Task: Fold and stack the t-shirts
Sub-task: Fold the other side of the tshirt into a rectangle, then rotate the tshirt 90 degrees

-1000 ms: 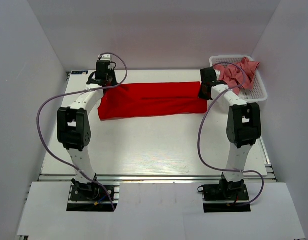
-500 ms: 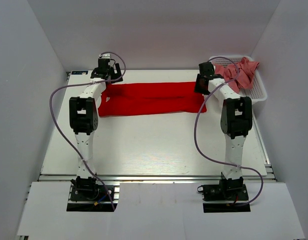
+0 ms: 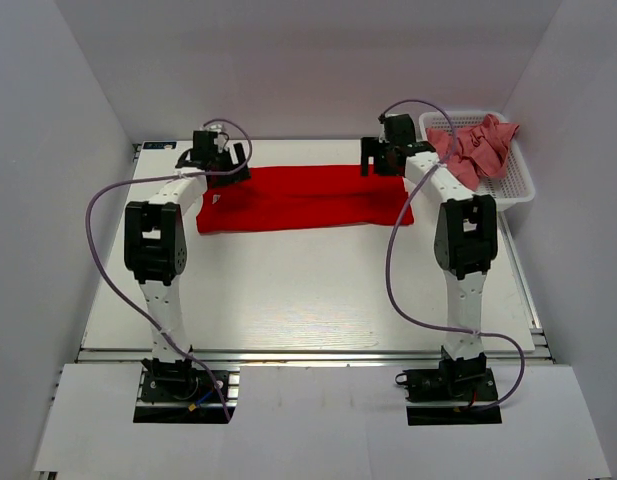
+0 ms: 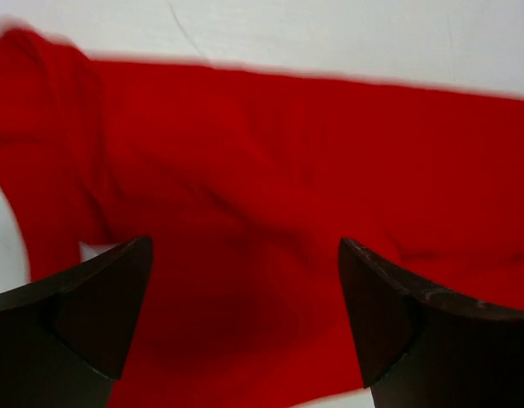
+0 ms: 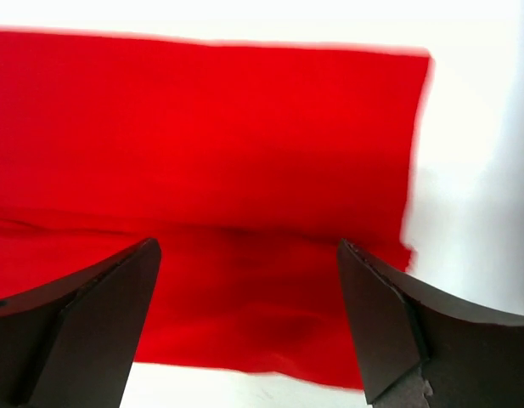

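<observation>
The red shirt [image 3: 308,198] lay flat on the desk [image 3: 288,290], long axis running left to right. The left jaws stood apart over its left end, the right jaws apart over its right end; both empty.

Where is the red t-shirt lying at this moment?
In the top view the red t-shirt lies spread across the far half of the table, its ends under the left pincer and right pincer, with the white basket beyond its right end.

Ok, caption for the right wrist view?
Open right gripper above the bright red cloth t-shirt lying on the white table.
</observation>
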